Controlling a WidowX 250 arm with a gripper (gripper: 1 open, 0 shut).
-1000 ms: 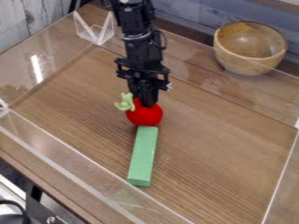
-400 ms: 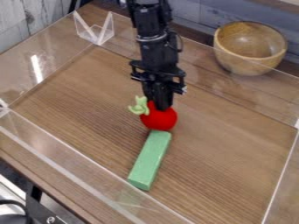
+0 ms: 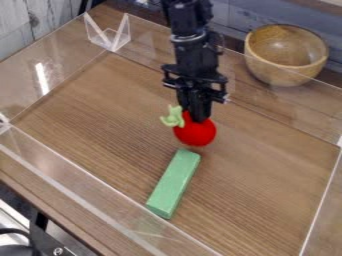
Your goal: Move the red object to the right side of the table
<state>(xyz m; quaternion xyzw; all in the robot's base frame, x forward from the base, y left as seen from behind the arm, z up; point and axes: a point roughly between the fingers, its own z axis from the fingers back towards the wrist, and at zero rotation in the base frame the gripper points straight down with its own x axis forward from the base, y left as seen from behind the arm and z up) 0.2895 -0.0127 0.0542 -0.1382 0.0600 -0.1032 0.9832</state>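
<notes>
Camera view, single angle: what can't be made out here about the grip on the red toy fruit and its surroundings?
- Gripper fingertips: hidden against the red toy fruit; contact points unclear.
- Underside of the fruit: touching the table or lifted cannot be told from this angle.
- Arm's upper part: cut off by the top edge.

A bright red toy fruit (image 3: 198, 132) with green leaves, a light green block (image 3: 174, 184), a tan wooden bowl (image 3: 285, 54), a brown wood-grain table (image 3: 94, 110).
</notes>
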